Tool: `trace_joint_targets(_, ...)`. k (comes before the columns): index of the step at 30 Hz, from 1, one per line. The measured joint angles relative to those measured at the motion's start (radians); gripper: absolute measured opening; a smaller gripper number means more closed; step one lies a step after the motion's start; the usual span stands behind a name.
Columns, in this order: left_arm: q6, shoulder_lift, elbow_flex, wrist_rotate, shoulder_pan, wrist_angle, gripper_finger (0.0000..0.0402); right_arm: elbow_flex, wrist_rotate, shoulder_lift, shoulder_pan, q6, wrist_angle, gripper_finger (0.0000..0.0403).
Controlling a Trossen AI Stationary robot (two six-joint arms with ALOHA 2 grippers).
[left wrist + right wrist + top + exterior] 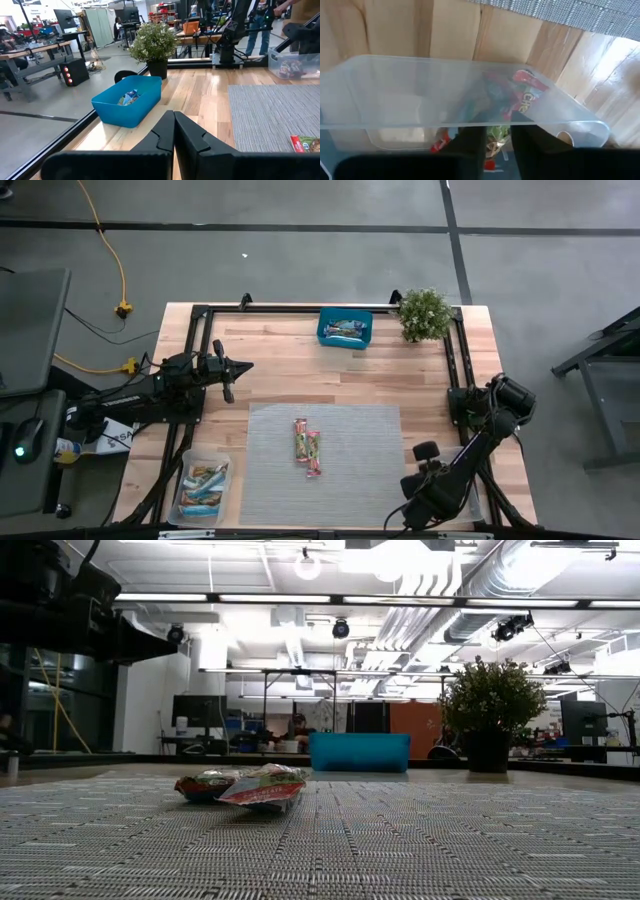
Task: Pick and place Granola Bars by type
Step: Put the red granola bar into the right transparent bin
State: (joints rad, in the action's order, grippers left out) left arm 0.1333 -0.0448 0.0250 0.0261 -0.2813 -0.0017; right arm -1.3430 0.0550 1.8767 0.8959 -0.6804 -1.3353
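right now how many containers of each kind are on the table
clear plastic tubs: 2, the left tub and the right tub
teal box: 1
plant pot: 1
total: 4

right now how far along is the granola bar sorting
Mostly done, it seems. Light blue bars lie in the clear tub on the left, and red-wrapped bars are in the right-hand tub, where the right gripper hangs with jaws slightly apart over a bar. Left: two bars on the mat, some in the teal box. The left gripper waits shut.
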Motion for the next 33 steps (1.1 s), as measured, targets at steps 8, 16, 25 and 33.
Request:
trace_joint_targets(8,0.000,0.000,0.000,0.000,0.000,0.000,0.0001,-0.062,-0.056,0.000,0.000,-0.044,-0.118,0.0137)
trace_joint_targets(16,0.000,0.000,0.000,0.000,0.000,0.000,0.0001,-0.260,-0.184,-0.005,-0.026,-0.091,-0.235,0.0147)
trace_joint_targets(25,0.000,0.000,0.000,0.000,0.000,0.000,0.0001,-0.542,-0.427,-0.007,-0.156,-0.240,-0.161,0.0148)
trace_joint_targets(33,0.000,0.000,0.000,0.000,0.000,0.000,0.0001,-0.646,-0.461,-0.007,-0.316,-0.099,0.192,0.0157)
